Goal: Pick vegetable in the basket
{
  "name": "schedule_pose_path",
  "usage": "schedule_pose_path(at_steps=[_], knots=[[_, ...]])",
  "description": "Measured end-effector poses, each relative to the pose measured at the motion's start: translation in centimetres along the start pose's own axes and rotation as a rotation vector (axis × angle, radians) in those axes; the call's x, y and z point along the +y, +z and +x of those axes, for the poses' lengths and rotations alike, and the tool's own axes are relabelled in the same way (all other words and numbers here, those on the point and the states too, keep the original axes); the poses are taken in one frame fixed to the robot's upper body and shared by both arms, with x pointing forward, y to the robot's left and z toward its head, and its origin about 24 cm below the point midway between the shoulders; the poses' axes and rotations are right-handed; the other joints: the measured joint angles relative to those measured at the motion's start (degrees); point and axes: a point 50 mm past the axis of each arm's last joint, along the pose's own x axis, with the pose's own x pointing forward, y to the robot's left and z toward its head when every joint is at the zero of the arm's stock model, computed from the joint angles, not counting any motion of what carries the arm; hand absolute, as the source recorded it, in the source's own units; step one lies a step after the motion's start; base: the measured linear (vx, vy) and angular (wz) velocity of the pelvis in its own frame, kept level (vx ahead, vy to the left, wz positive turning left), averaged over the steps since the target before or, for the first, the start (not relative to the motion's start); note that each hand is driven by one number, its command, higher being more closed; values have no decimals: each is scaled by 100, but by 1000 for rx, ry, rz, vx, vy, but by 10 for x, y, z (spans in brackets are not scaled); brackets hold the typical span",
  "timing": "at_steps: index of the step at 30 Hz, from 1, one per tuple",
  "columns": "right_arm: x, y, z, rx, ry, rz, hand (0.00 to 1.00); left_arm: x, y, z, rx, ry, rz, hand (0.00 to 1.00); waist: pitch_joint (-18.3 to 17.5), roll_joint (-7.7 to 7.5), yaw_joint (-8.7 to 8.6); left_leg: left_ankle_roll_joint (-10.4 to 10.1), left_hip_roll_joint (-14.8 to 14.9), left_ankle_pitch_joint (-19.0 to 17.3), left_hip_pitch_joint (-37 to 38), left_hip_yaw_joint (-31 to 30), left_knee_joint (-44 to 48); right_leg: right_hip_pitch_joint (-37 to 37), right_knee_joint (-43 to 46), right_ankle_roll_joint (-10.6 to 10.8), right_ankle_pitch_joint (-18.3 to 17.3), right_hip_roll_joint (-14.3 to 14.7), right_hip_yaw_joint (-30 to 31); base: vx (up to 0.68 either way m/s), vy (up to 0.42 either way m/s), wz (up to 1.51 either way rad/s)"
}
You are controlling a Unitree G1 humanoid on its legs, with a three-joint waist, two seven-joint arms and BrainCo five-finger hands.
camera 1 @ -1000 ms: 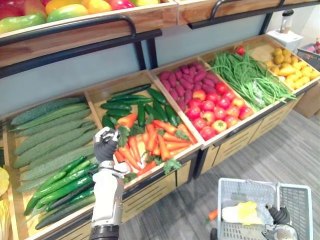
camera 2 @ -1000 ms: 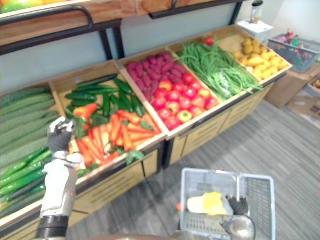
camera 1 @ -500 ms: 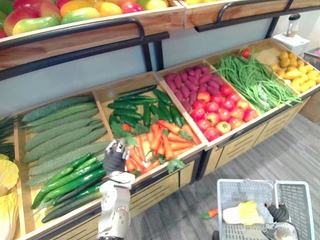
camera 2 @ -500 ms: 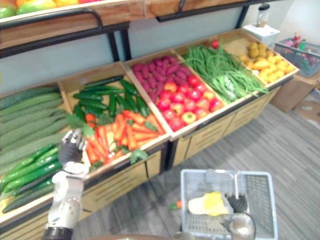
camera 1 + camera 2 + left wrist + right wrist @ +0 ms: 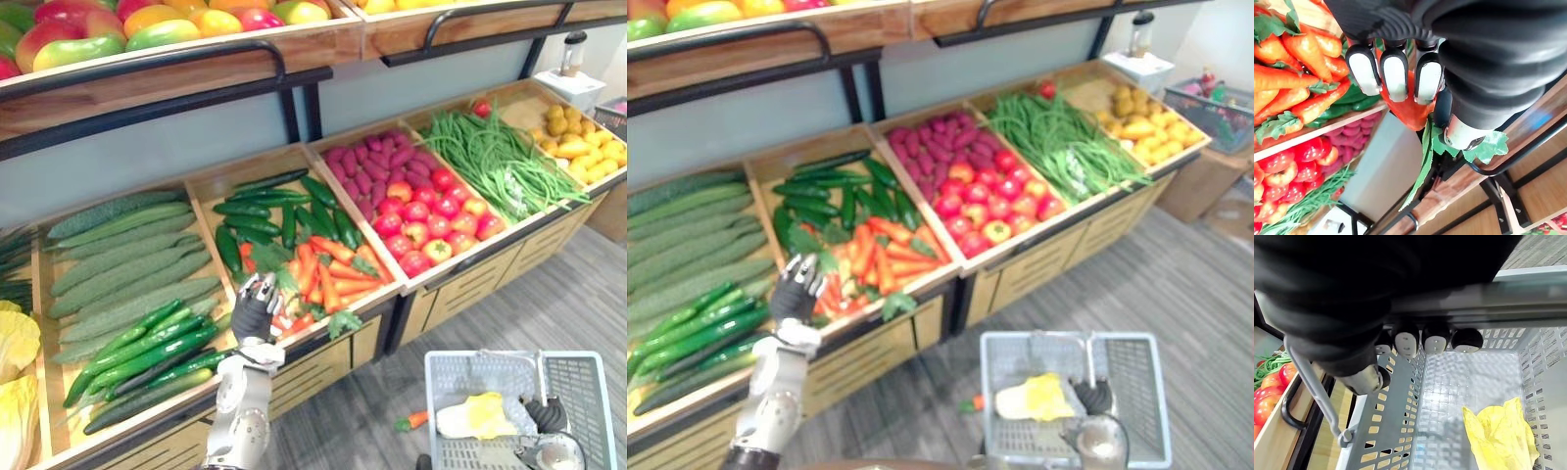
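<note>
While the right hand [image 5: 547, 415] stays curled round the handle [image 5: 1464, 293] of the grey basket [image 5: 480, 355], left hand [image 5: 257, 309] has shifted rightward along the carrot crate [image 5: 309, 360] front edge since a second ago. Its fingers are closed round a leafy orange carrot [image 5: 1410, 111] over the crate's front-left corner. Yellow greens [image 5: 480, 416] lie in basket.

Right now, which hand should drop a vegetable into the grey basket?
Left. The left hand grips a carrot; the right hand is curled round the basket handle.

Silver-grey arm [image 5: 238, 403], dark-covered left hand [image 5: 257, 311]
</note>
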Motion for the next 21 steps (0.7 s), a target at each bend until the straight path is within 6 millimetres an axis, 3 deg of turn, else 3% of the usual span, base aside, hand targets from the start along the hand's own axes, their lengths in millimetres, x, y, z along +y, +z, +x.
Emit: schedule_pose_path(at_steps=[7,13,21], knots=[[-13,7,6,-33,-26,-35,100,-17,-11,-3,46,-103,-10,100,-12,-2,-11,0,-8,0,1,20,-7,-20,-1,14,9,-1,36,0,0,-1],[-46,24,21,-91,-78,-142,100,-41,-9,-12,71,-283,-7,100,-17,4,-112,0,-9,-2,67,113,-14,-35,29,25,18,9,182,-2,0,-8],[-64,41,34,-120,-61,-195,100,-72,-11,-25,110,-493,-66,100,-80,50,-74,-24,-55,-42,402,827,-147,-253,124,114,74,96,928,-17,3,-42]])
